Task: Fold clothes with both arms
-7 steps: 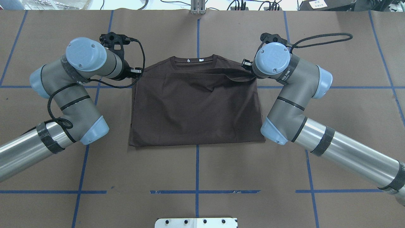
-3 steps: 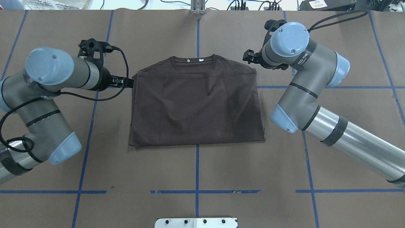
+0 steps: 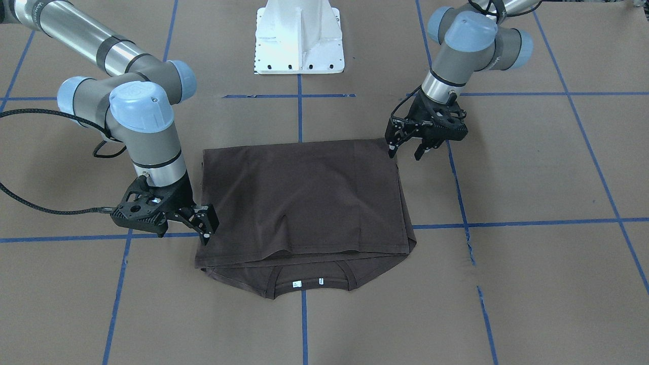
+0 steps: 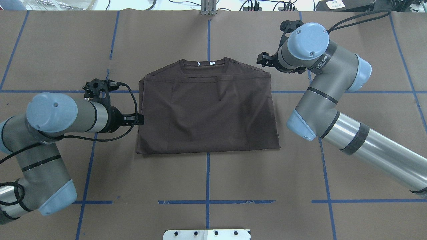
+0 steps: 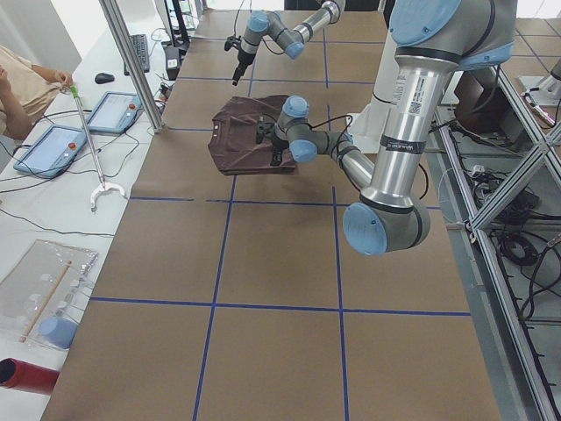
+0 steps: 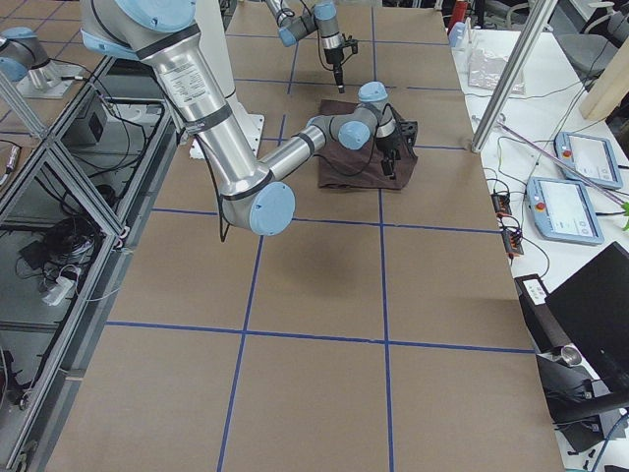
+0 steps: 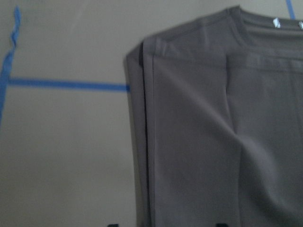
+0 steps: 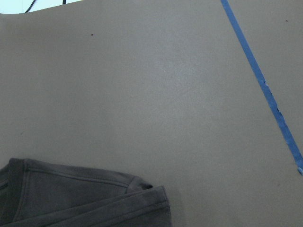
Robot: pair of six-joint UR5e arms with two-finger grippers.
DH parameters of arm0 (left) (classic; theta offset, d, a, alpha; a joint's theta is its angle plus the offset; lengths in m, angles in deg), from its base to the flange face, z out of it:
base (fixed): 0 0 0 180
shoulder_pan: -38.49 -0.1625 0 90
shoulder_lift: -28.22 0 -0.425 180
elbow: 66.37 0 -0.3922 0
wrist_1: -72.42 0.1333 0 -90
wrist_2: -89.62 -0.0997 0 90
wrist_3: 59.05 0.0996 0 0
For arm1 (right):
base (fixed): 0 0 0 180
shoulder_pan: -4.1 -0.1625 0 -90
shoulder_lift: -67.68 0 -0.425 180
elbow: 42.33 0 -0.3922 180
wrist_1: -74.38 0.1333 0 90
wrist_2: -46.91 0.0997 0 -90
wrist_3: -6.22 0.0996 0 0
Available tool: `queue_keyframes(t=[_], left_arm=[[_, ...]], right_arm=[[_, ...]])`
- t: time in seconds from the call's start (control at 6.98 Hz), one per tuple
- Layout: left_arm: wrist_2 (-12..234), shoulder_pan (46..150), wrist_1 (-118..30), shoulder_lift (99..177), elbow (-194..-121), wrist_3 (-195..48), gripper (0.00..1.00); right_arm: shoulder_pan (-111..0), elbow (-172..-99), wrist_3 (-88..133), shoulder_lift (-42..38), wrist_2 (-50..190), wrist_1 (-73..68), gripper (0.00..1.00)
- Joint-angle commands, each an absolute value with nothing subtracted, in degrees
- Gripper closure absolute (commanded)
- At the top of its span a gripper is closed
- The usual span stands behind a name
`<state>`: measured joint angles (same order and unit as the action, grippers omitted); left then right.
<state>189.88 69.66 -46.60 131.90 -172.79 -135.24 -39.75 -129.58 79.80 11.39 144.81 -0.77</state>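
Nearest the robot, the white pedestal base [image 4: 206,234] sits at the near edge of the desk [image 4: 267,173], whose brown covering is crossed by blue tape lines [image 4: 207,173]. Past that, in the middle of the desk, the dark brown T-shirt [image 4: 206,113] lies flat and folded. Its folded edge is on the near side, and the doubled-over hem stops just short of the collar [image 4: 204,63]. The sleeves are tucked in, so the outline is a wide rectangle. At the shirt's left edge, about midway along it, the left hand [image 3: 405,150] hovers with its fingers spread and nothing between them. The left wrist view looks straight down on the stacked layers of that edge, with both fingertips just showing at the bottom of the picture. Farther off, the ribbed collar faces away from the robot, with two small white neck tags [image 4: 204,63] inside it. Just beside the far right shoulder corner, the right hand [image 4: 261,60] is off the cloth, and its fingers look parted and empty (its own wrist view shows only that shoulder corner and bare desk).
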Motion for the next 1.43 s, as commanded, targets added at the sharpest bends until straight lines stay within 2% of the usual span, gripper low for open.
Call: queue_keyframes(t=[0.0,0.57,0.72,0.86,1.0,1.29], left_arm=[[186.1,64.2,-49.7,129.3,-172.8,-143.6,0.51],[185.3,62.3,-49.7,129.3,-172.3,-144.1,0.54],[185.2,62.1,-49.6,129.3,-172.2,-144.2,0.62],[185.3,62.0,-49.7,129.4,-171.9,-144.1,0.83],[185.3,61.7,-49.7,129.4,-172.0,-144.0,1.00],[185.4,61.7,-49.6,129.2,-172.4,-143.7,1.00]], right_arm=[[-39.8,-129.8,79.8,11.3,144.8,-0.8,0.00],[-39.8,-129.8,80.0,11.1,144.8,-0.8,0.00],[-39.8,-129.8,80.0,11.1,144.8,-0.8,0.00],[-39.8,-129.8,80.0,11.1,144.8,-0.8,0.00],[-39.8,-129.8,80.1,11.1,144.8,-0.8,0.00],[-39.8,-129.7,80.1,11.0,144.8,-0.8,0.00]])
